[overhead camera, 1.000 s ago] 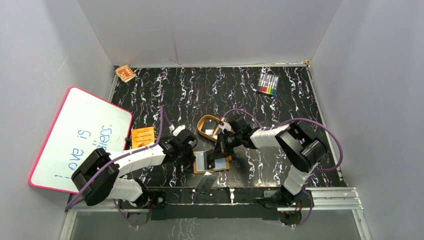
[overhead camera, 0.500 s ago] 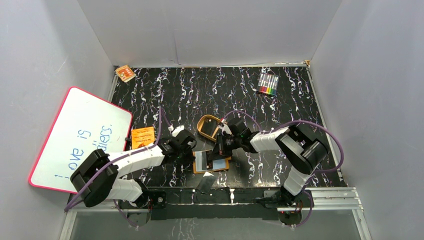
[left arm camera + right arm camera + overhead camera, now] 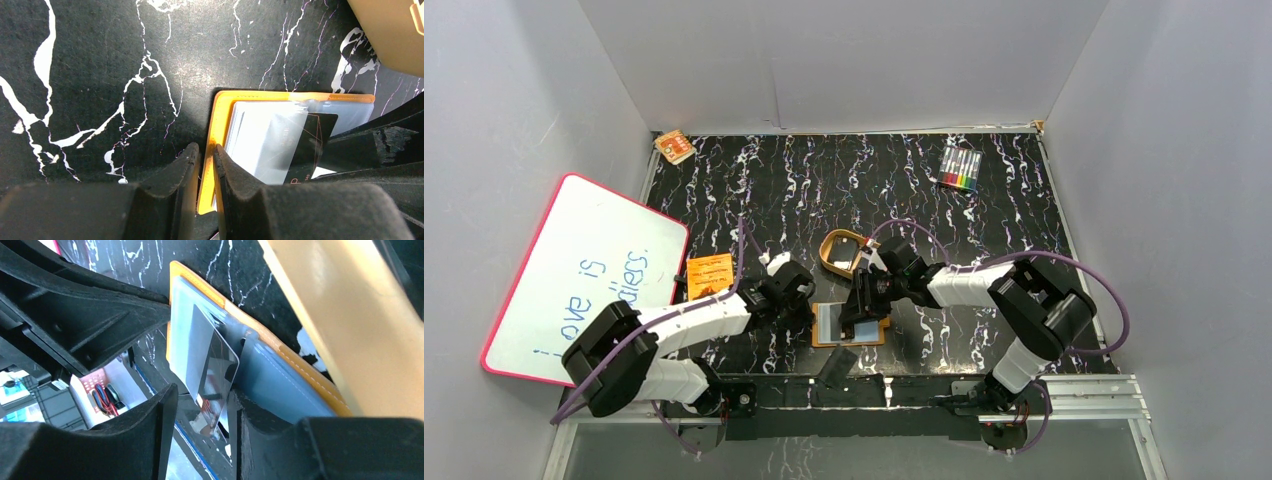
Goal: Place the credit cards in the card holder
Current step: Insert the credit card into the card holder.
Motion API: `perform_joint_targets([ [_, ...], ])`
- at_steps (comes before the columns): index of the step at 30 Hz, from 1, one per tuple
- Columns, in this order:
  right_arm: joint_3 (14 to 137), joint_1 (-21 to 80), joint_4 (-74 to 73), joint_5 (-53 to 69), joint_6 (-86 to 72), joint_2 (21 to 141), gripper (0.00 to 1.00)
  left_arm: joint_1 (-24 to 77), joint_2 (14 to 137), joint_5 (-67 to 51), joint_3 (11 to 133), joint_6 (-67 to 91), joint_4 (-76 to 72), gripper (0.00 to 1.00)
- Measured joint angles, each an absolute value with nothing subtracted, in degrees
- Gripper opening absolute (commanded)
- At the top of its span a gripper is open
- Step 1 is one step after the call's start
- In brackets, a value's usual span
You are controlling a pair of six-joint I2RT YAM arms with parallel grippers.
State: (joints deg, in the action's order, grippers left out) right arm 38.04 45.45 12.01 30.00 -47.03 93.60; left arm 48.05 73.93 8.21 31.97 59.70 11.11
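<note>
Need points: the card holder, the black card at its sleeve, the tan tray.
card holder (image 3: 218,130), left wrist view, orange left border.
credit card (image 3: 312,132), left wrist view, dark face.
tan tray (image 3: 330,310), right wrist view, broad tan side.

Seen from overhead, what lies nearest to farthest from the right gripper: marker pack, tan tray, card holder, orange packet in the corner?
From the right gripper:
1. card holder, right under it.
2. tan tray, just behind.
3. marker pack, back right.
4. orange packet, back left corner.
</note>
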Motion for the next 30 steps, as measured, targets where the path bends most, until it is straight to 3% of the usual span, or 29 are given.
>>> perform_joint_targets([
  [7,38.92,45.45,5.65,27.53,-45.15,91.96,0.48,48.05,73.32,8.34,31.53,60.12,11.09,0.17],
  [12,38.89,45.43,3.97,26.68,-44.84,91.59,0.39,48.07,73.03,8.34,31.44,60.29,11.4,0.17],
  [30,40.6,45.52,3.46,27.53,-45.91,93.32,0.39,48.05,73.8,6.13,30.83,59.53,8.78,0.1],
])
